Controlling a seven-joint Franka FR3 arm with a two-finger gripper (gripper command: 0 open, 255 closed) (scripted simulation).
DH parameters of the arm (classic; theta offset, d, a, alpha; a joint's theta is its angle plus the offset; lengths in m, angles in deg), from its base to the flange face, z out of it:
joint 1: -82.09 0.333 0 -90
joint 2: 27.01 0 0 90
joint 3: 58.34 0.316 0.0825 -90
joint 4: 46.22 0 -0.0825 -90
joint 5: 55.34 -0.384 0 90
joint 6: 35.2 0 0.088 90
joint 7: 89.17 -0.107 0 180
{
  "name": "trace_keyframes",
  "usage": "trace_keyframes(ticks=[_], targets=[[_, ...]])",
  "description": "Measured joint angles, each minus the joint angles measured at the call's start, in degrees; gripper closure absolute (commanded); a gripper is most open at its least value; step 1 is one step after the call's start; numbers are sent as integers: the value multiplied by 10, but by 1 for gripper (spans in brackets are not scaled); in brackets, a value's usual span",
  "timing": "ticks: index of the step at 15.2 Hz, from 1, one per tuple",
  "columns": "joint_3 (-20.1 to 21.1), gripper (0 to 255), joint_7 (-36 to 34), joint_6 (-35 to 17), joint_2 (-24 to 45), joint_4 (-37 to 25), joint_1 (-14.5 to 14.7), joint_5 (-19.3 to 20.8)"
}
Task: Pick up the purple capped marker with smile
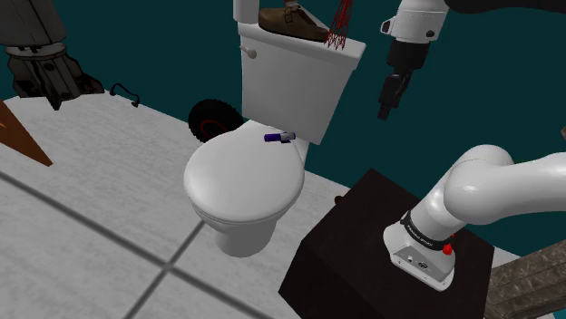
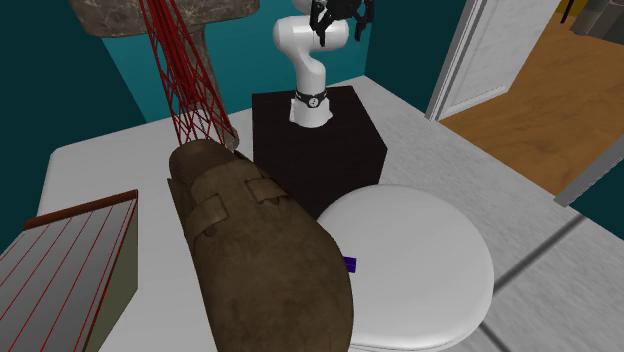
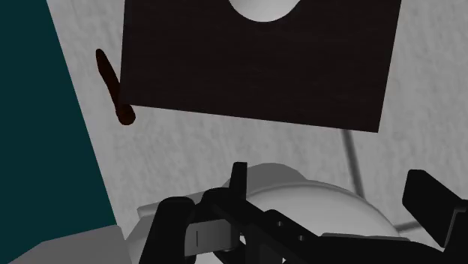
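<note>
**Finding 1, tool.** My black two-finger tool hangs fingers-down, high up and to the shoulder view's right of the tank. In the second exterior view its fingers stand apart with nothing between them, so it is released and empty. I judge that this height keeps it clear of the clutter on the tank top, and that no approach has begun.

**Finding 2, below the tool.** The wrist view looks down on my dark box stand and the pale grey floor beside it. The tool is therefore not lined up with the target.

**Finding 3, target.** The purple-capped marker with a pale grey barrel lies flat on the rear ledge of the white toilet. It sits between the closed lid and the foot of the white tank, well apart from the tool. In my judgement that recess keeps it from rolling. I cannot make out any smile mark.

**Finding 4, hazards.** A brown strapped shoe and a red wire frame sit on the tank top, above the marker. The tank wall stands just behind the barrel. I judge that the descent should come from the lid side, with the fingers set across the barrel.
</note>
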State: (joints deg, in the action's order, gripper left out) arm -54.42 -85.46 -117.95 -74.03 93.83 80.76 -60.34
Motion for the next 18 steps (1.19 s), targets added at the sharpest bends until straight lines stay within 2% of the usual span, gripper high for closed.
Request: trace_keyframes(ticks=[3,7,13,18], targets=[[-11,0,21,-23,8,13,-1,10],[-36,0,76,-107,48,46,-1,30],[-75,0,162,-232,130,69,0,54],[-106,0,236,-340,238,53,6,59]])
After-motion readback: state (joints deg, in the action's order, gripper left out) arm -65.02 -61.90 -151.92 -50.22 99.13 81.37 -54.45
